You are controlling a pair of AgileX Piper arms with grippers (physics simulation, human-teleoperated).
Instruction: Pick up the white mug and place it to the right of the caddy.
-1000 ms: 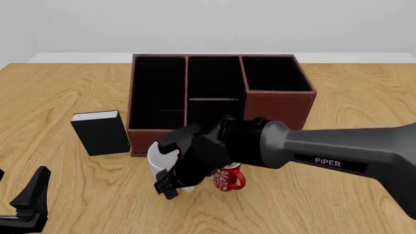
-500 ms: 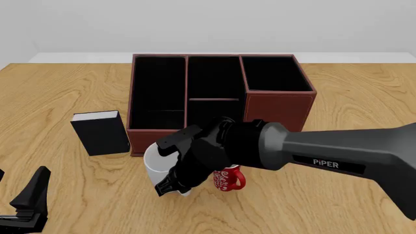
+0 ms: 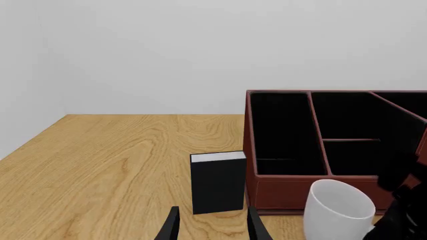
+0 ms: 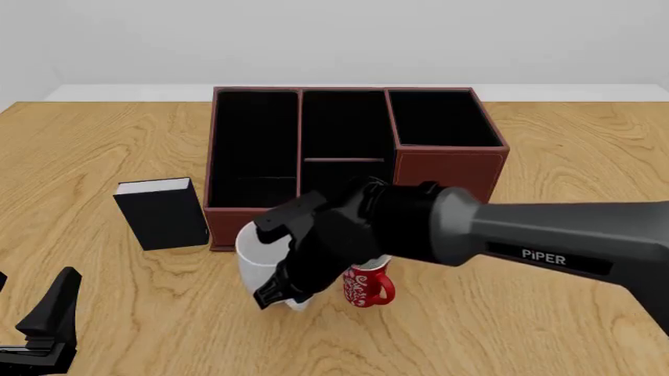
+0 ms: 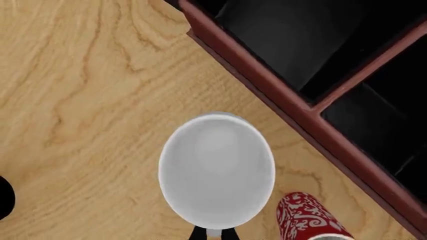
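The white mug (image 4: 254, 258) stands in front of the caddy (image 4: 450, 168), close to its near wall and left of a red patterned mug (image 4: 366, 287). My right gripper (image 4: 277, 294) reaches down over the white mug and hides its right side. In the right wrist view the white mug (image 5: 217, 167) shows its open top, and the right gripper (image 5: 213, 233) is shut on its handle. The left wrist view shows the white mug (image 3: 337, 207) slightly tilted. My left gripper (image 4: 47, 325) rests open at the table's near left corner, holding nothing.
A small black box with a white top (image 4: 162, 211) stands upright left of the caddy. The red mug (image 5: 305, 220) sits almost against the white one. Bare wood lies to the right of the caddy (image 3: 287, 135).
My right gripper has closed on the white mug's handle, and the mug has shifted and tipped slightly. The left arm has stayed still.
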